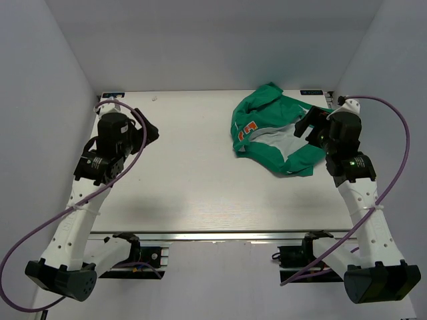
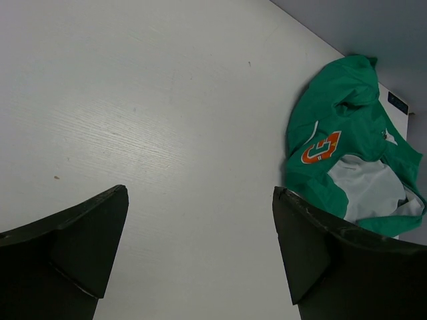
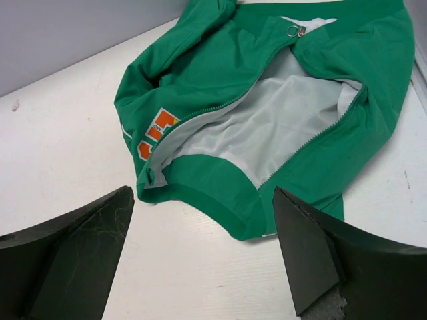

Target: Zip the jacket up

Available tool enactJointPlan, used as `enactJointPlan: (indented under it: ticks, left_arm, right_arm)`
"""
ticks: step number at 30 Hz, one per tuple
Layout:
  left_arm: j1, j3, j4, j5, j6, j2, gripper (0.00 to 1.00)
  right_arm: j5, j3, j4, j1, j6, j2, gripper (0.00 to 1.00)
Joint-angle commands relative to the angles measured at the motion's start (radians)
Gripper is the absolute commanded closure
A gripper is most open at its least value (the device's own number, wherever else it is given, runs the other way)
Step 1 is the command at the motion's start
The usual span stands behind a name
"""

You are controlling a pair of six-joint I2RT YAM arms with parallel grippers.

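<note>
The green jacket (image 1: 270, 127) lies crumpled at the far right of the table, its front open and the pale grey lining showing. The orange chest letter (image 1: 245, 131) faces left. In the right wrist view the jacket (image 3: 220, 60) shows open zip teeth on both sides and the metal zip pull (image 3: 295, 31) at the far end. In the left wrist view the jacket (image 2: 333, 120) is far off to the right. My right gripper (image 1: 307, 127) is open and empty at the jacket's right edge. My left gripper (image 1: 150, 132) is open and empty over bare table at the far left.
The pale wooden table (image 1: 193, 180) has white walls on three sides. A metal rail (image 1: 207, 237) runs along the near edge. Purple cables loop from both arms.
</note>
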Motion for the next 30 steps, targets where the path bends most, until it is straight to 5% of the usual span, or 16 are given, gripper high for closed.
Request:
enactJointPlan:
  ticks: [1, 13, 21, 30]
  left_arm:
    - [0.003, -0.008, 0.003, 0.000, 0.006, -0.040, 0.02]
    - [0.003, -0.042, 0.037, 0.070, 0.012, 0.033, 0.02]
    - [0.003, -0.072, 0.078, 0.122, 0.013, 0.085, 0.02]
    - [0.003, -0.098, 0.146, 0.182, 0.016, 0.150, 0.02]
  right_arm:
    - [-0.013, 0.007, 0.019, 0.000, -0.057, -0.012, 0.11]
    - [-0.091, 0.007, 0.030, -0.012, -0.070, 0.084, 0.11]
    - [-0.206, -0.004, 0.052, -0.173, -0.059, 0.363, 0.11]
    - [-0.173, -0.004, 0.110, -0.173, -0.073, 0.669, 0.11]
